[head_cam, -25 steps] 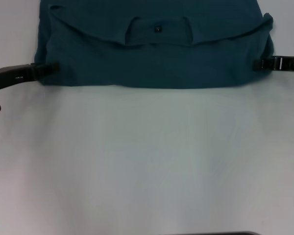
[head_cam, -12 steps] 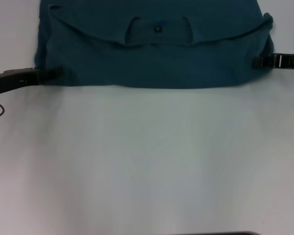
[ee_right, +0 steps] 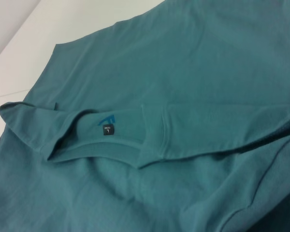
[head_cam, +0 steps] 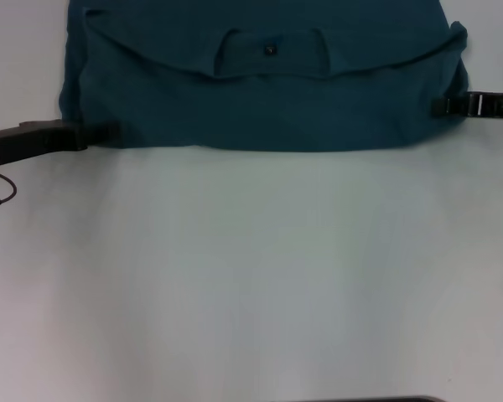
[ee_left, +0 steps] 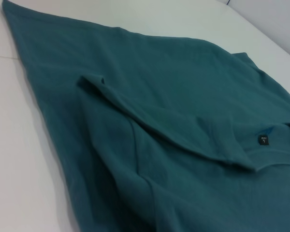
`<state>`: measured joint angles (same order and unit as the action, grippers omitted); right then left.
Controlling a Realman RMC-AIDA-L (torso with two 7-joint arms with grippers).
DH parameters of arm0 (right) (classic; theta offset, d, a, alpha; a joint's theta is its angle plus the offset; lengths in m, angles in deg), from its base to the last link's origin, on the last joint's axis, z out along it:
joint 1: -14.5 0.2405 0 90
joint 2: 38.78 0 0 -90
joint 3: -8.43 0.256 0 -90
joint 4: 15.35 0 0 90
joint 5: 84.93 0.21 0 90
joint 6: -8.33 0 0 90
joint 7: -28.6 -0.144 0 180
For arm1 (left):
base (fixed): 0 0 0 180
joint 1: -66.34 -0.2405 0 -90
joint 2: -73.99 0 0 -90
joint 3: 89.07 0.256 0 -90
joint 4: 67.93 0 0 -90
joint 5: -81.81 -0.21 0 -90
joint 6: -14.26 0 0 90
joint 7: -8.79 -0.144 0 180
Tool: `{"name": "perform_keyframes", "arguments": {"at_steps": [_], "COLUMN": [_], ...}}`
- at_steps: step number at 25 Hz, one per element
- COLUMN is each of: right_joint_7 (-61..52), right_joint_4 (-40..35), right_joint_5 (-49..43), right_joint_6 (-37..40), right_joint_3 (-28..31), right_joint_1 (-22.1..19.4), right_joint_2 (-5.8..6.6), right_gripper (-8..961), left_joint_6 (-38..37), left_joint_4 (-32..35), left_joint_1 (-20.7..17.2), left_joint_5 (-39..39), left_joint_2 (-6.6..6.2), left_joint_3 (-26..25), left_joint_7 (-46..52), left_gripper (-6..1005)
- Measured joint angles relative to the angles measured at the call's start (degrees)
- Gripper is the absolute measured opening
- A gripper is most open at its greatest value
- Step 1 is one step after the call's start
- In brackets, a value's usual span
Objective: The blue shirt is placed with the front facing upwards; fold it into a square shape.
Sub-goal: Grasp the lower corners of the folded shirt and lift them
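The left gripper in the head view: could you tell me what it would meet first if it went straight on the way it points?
The left gripper points across the table toward the robot's right, its tip already at the near left corner of the blue shirt. Going on, it would push into that folded cloth first, though its height against the cloth is unclear.

Your left gripper (head_cam: 101, 134) reached in low and slanting down from the left edge of the head view, its dark tip touching the near left corner of the blue shirt (head_cam: 260, 92). Your right gripper (head_cam: 440, 106) came in slanting down from the right edge, its tip at the shirt's right side. Neither view showed how the jaws stood.
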<state>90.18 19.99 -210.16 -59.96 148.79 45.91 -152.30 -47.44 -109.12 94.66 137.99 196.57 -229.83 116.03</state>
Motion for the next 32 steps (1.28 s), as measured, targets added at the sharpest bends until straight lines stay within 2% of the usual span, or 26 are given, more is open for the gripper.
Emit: {"name": "perform_keyframes", "arguments": {"at_steps": [5, 11, 25, 27, 32], "right_joint_7": [-0.2, -0.2, 0.1, 0.6, 4.0], "right_joint_4": [0.1, 0.1, 0.3, 0.6, 1.8], "right_joint_5": [0.0, 0.0, 0.0, 0.0, 0.0], "right_joint_6": [-0.1, -0.2, -0.7, -2.0, -7.5], "right_joint_3": [0.0, 0.0, 0.1, 0.6, 3.5], "right_joint_1": [-0.2, -0.1, -0.4, -0.8, -2.8], "right_joint_2": [0.00, 0.00, 0.00, 0.02, 0.07], "right_gripper": [35, 35, 35, 35, 35], "left_joint_6": [0.9, 1.2, 0.7, -1.9, -9.7], "left_joint_4": [-0.1, 0.1, 0.1, -0.9, -2.8], "left_joint_1": [0.0, 0.1, 0.3, 0.0, -1.4], "left_joint_5": [0.0, -0.1, -0.7, -1.1, -1.5], "left_joint_2": [0.00, -0.13, -0.25, -0.82, -2.78], "left_joint_3": [0.0, 0.1, 0.2, 0.3, -0.3], "left_joint_7": [0.3, 0.4, 1.4, 2.4, 3.7], "left_gripper": [556, 347, 39, -1, -1]}}
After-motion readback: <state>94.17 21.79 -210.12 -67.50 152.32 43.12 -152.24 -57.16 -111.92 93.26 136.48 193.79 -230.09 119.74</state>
